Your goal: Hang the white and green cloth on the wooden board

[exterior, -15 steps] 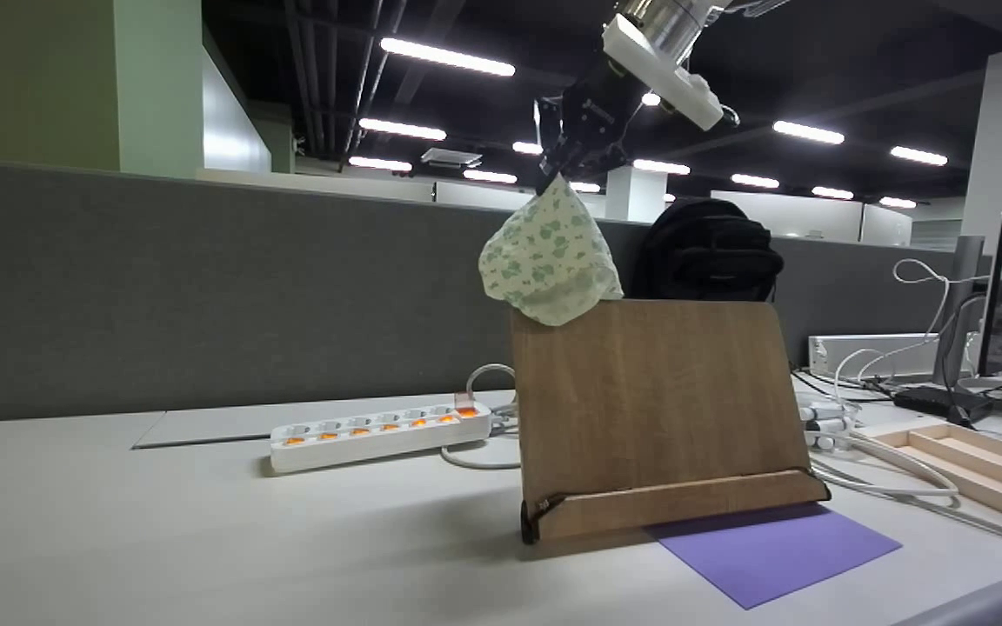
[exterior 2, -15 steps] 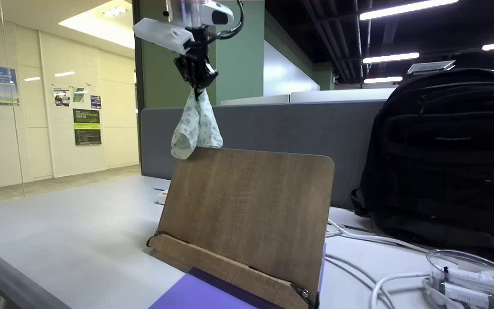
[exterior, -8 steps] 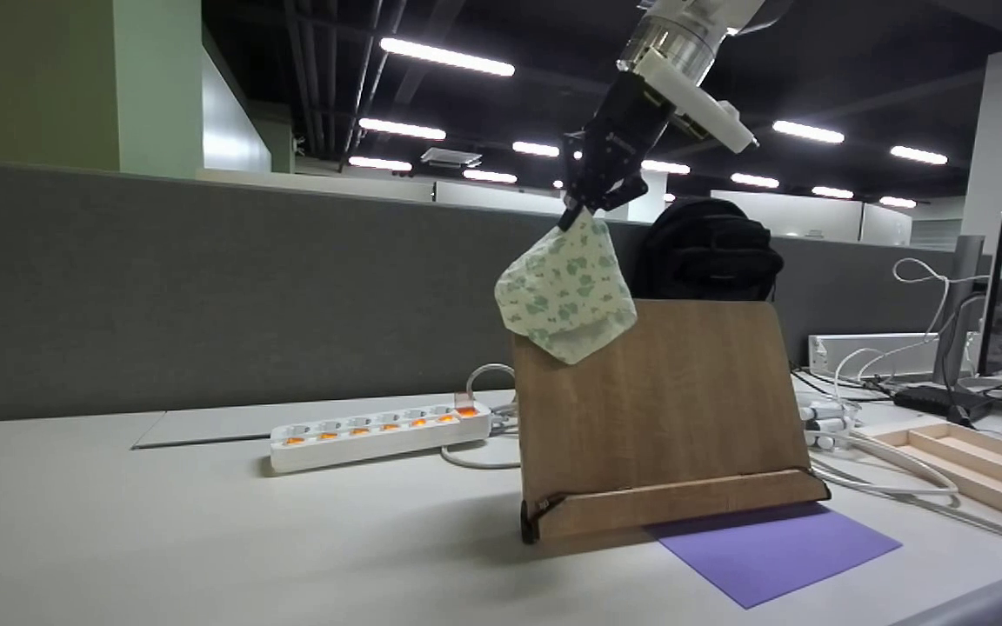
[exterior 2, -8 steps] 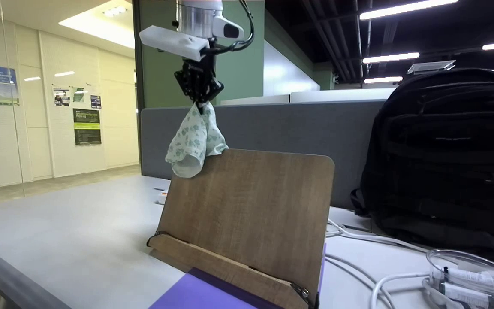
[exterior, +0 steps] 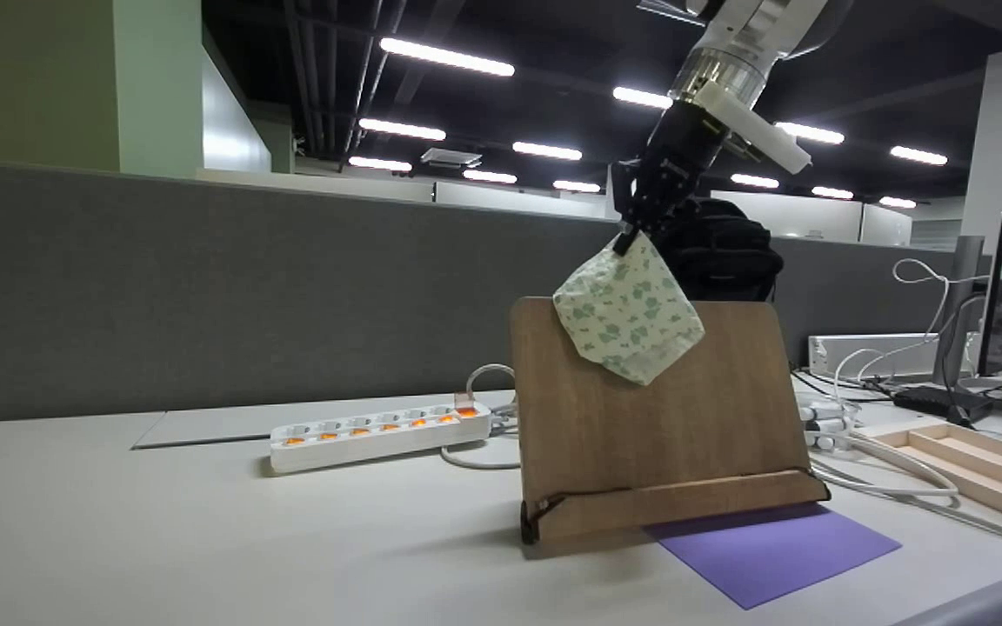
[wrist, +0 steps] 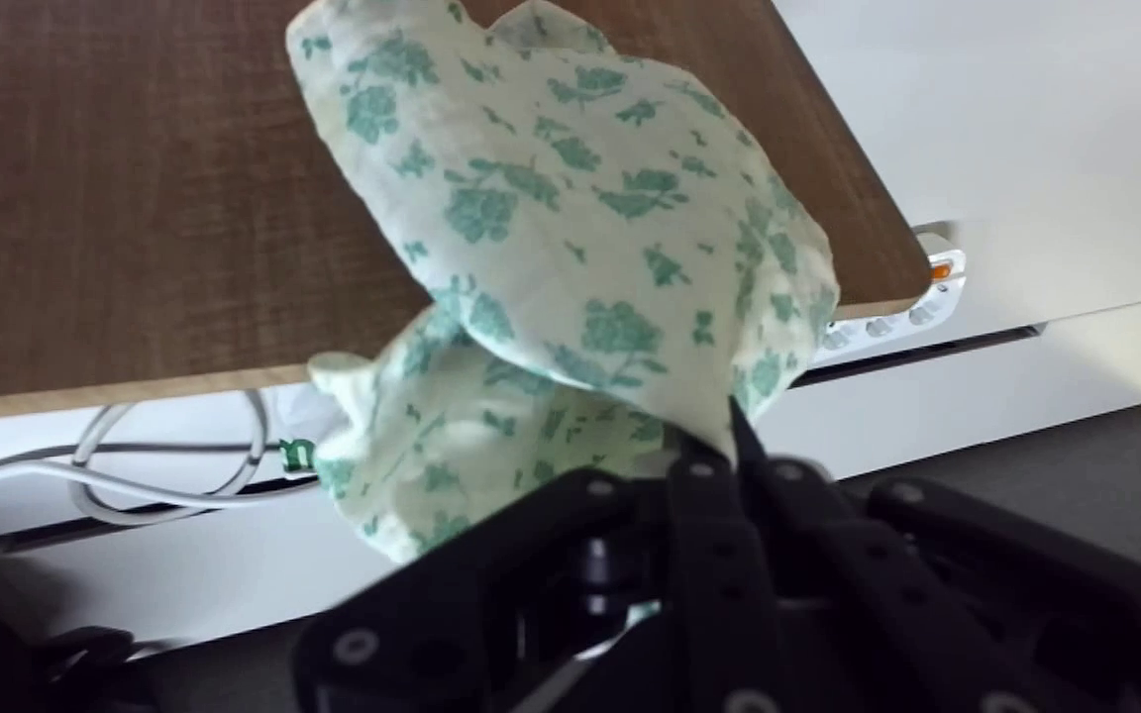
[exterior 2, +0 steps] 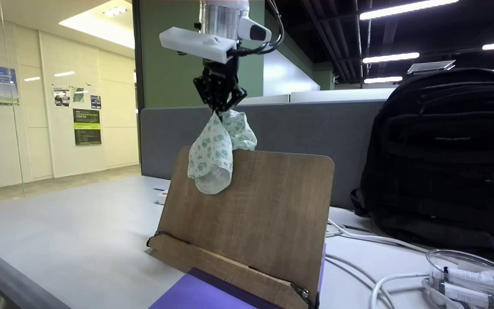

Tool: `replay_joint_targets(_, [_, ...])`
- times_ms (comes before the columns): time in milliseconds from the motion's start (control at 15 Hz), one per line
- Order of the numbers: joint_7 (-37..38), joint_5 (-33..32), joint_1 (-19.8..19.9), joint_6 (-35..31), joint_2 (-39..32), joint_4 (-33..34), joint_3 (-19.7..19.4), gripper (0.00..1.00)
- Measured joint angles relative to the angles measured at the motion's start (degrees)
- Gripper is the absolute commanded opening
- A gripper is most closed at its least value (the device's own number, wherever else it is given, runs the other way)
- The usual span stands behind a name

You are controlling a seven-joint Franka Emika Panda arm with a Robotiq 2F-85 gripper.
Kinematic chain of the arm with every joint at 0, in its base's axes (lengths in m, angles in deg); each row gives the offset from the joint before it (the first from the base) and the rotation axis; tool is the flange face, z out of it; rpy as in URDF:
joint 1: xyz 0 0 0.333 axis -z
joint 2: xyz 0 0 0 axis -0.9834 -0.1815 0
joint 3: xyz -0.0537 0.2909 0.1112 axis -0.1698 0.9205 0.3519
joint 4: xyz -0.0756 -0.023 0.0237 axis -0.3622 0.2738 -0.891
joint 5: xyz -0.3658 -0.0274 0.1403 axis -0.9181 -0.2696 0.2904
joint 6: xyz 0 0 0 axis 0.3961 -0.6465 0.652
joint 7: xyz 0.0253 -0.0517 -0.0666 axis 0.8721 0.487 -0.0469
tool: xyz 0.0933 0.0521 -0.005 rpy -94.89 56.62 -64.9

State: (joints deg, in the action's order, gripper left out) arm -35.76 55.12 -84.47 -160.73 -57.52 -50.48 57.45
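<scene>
In an exterior view, your gripper point(exterior: 625, 244) has the white-and-green floral cloth point(exterior: 629, 317) by its peak. In an exterior view, the cloth's straddling the top edge of the wooden book stand point(exterior 2: 268, 201). Wrist view: your fingertips point(wrist: 753, 456) are basically together, cloth pinched between.

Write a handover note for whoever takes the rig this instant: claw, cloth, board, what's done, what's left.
Claw: shut on the white and green cloth, pinching its peak above the wooden board.
Cloth: one part hangs in front of the board, another behind its top edge.
Board: standing tilted back on the desk.
Done: cloth gripped, held astride the top edge.
Left: probably lower it onto the edge, open the claw, check that it stays, then back away.
</scene>
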Motion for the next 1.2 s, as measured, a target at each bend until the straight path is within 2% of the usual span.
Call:
replay_joint_targets(467, [-2.0, 0.4, 2.9, 0.0, -3.5, -0.3, 0.3, 0.01])
replay_joint_targets(533, [-2.2, 0.5, 3.2, 0.0, -3.9, -0.3, 0.6, 0.27])
replay_joint_targets(600, [-2.4, 0.6, 3.5, 0.0, -4.2, -0.3, 0.8, 0.28])
replay_joint_targets(667, [-2.5, 0.7, 3.7, 0.1, -4.3, -0.3, 1.0, 0.33])
replay_joint_targets(1200, [-2.4, -0.3, 4.4, -0.4, -2.7, -0.5, 4.4, 0.87])
